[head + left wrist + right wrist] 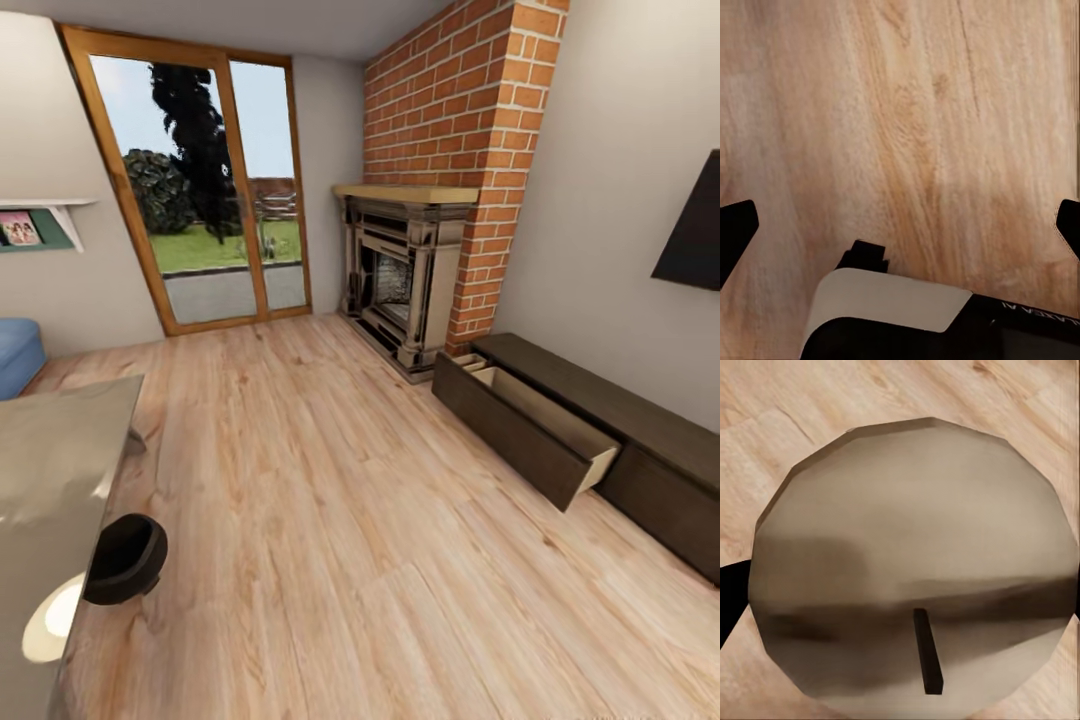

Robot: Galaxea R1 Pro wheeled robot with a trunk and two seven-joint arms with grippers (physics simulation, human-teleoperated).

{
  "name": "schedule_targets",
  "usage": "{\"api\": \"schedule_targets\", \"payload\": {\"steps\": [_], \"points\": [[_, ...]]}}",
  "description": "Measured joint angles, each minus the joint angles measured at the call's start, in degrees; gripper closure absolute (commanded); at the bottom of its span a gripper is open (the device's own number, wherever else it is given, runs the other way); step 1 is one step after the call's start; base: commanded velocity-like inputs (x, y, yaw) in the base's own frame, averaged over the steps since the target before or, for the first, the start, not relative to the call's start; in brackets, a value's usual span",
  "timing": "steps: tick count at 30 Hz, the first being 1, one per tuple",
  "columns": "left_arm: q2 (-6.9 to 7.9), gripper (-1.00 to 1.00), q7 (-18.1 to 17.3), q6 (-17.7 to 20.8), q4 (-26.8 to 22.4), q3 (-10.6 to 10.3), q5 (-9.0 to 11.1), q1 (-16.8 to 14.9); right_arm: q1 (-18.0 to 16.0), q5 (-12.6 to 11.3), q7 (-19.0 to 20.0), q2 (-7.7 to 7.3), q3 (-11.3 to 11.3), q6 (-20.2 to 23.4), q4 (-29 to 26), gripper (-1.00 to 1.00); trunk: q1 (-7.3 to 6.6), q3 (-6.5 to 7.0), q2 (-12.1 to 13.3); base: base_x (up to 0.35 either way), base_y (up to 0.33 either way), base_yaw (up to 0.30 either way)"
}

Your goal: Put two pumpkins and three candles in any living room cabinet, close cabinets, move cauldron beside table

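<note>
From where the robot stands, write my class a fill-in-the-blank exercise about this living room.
1. One drawer of the cabinet stands ____.
2. The chimney above the fireplace is built of red ____.
3. The black cauldron sits on the floor beside the grey ____.
4. The right gripper holds a candle whose top shows a dark ____.

Missing words: open; brick; table; wick

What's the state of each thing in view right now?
cabinet: one drawer pulled open, pale interior looks empty; the rest shut.
cauldron: on the floor, against the table edge.
table: glossy top, nothing on the visible part.
candle: flat top with dark wick, held between the right gripper's fingers.
left gripper: open, over bare floor.
fireplace: unlit.
glass door: closed.
</note>
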Motion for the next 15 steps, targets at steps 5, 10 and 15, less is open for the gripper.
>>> {"api": "schedule_targets", "payload": {"steps": [5,10,15], "points": [[-0.02,-1.00,-0.02,-0.05,-0.01,0.01,0.01,0.01,0.00,-0.01,0.00,0.00,-0.02,0.22,0.00,1.00,0.01,0.00,0.00,0.053,0.000,-0.272],[0.00,-1.00,0.00,-0.05,0.00,0.08,0.00,0.00,0.00,-0.03,0.01,0.00,-0.04,0.26,0.00,1.00,-0.02,0.00,0.00,0.258,0.000,-0.272],[0.01,-1.00,0.00,-0.04,0.00,0.16,0.06,0.05,0.00,-0.04,0.07,0.00,-0.03,0.28,0.01,1.00,-0.02,0.00,0.00,0.326,0.000,-0.272]]}}
